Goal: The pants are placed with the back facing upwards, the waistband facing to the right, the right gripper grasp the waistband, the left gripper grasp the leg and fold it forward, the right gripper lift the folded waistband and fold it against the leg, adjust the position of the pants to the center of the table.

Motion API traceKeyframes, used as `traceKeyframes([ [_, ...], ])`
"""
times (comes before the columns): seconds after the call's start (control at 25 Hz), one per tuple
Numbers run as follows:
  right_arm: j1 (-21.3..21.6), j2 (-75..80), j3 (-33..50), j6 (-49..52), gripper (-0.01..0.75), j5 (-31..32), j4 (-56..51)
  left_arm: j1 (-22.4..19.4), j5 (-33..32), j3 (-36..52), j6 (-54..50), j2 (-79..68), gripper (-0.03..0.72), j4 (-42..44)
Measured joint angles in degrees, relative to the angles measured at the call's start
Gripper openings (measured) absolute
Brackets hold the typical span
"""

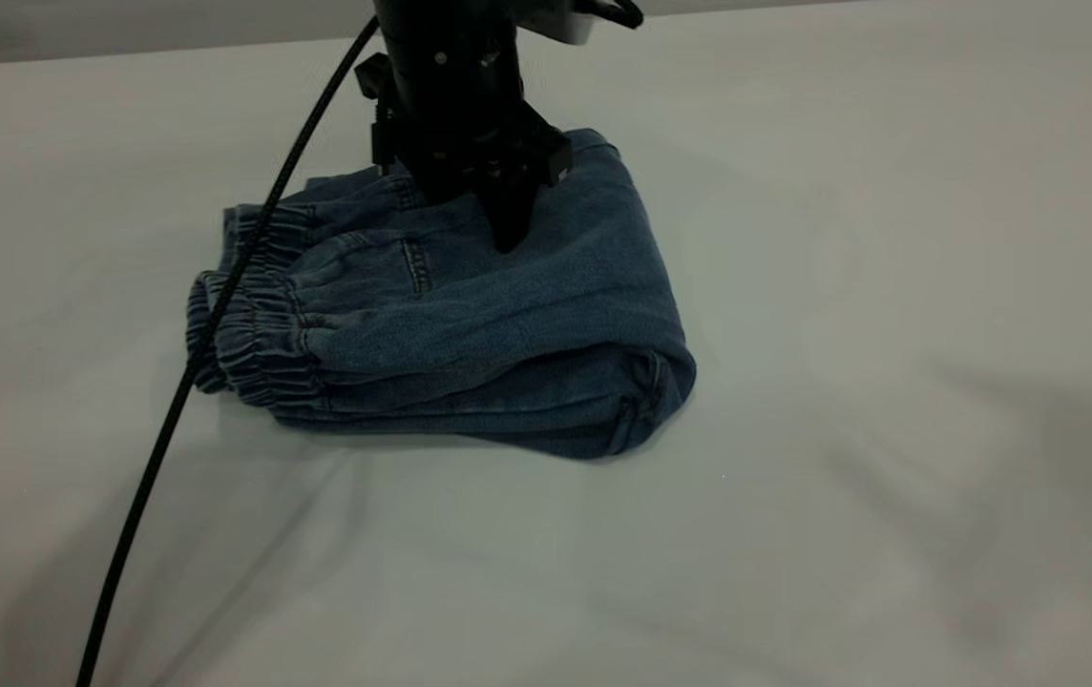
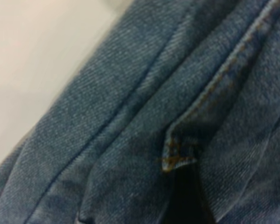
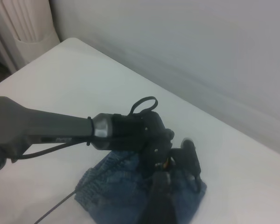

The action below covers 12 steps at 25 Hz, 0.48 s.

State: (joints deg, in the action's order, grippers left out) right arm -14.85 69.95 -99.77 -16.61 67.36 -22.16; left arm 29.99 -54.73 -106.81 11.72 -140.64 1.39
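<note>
- Resting near mid-table [image 1: 890, 286], the pants [image 1: 470, 324] lay folded into a thick bundle, waistband [image 1: 255, 334] ruched at one end.
- Left claw [image 1: 508, 229] pressed down on top, fingers apart.
- Denim looked soft yet bulky (likely grippy); the waistband seemed the firmest hold.

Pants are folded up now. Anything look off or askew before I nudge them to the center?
Nothing damaged. The pants lie in a compact folded bundle, though the waistband layers are staggered rather than flush. The left gripper presses down on the top layer, and its black cable drapes across the waistband.
</note>
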Motion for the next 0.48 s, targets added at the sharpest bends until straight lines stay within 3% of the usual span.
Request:
traceKeyframes([
  [0.28,0.0,0.0,0.0,0.0,0.582,0.0,0.0,0.0,-1.9,-0.2,1.2,0.1,0.468,0.0],
  [0.48,0.0,-0.3,0.0,0.0,0.582,-0.9,-0.4,0.0,-8.4,-2.5,1.1,1.0,0.468,0.3],
])
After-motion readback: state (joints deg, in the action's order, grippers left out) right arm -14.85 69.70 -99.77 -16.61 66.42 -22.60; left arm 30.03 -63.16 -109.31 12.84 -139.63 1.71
